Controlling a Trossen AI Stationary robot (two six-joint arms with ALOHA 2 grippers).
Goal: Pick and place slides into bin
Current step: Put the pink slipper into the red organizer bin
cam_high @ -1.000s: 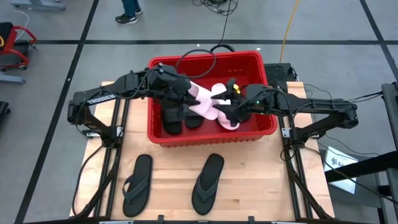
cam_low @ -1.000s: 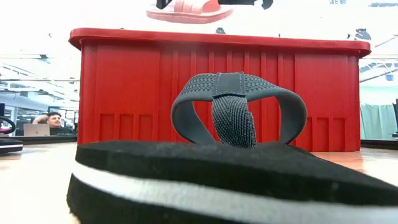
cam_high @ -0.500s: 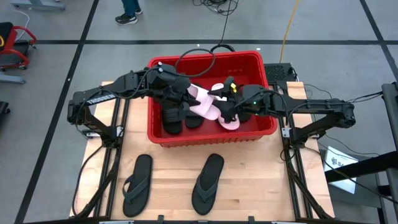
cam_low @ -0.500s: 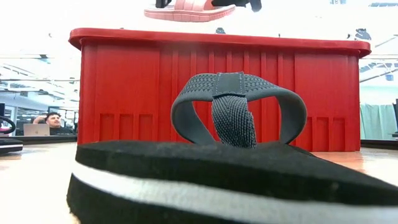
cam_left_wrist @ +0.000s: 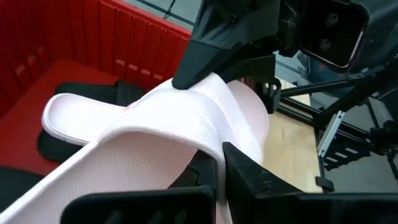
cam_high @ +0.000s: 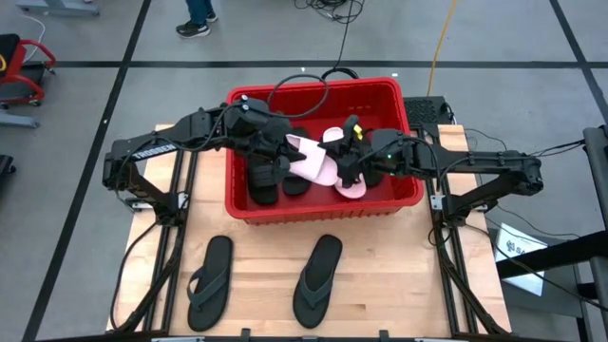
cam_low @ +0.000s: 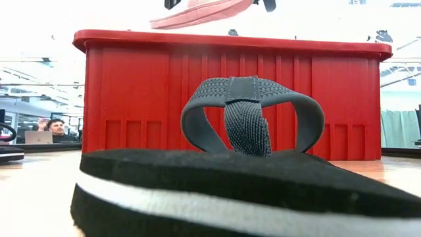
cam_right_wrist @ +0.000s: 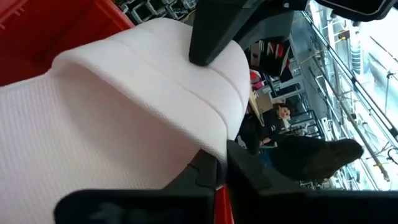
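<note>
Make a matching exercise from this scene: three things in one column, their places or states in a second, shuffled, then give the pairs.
Things:
1. pink slide
2. two black flip-flops
3. red bin

Places or states:
A. lying on the wooden table in front of the bin
B. held above the bin by the left pincer and the right pincer
C. standing at the table's far side with black slides inside

Pairs: 1-B, 2-A, 3-C

- Left arm [cam_high: 152, 149]: I see pale lettering along its upper link in the high view, but I can't make out the letters.
- White sheet [cam_high: 518, 242] on the floor beside the table's right side: dark print on it, too small for me to read.
- Nothing else carries readable text.
</note>
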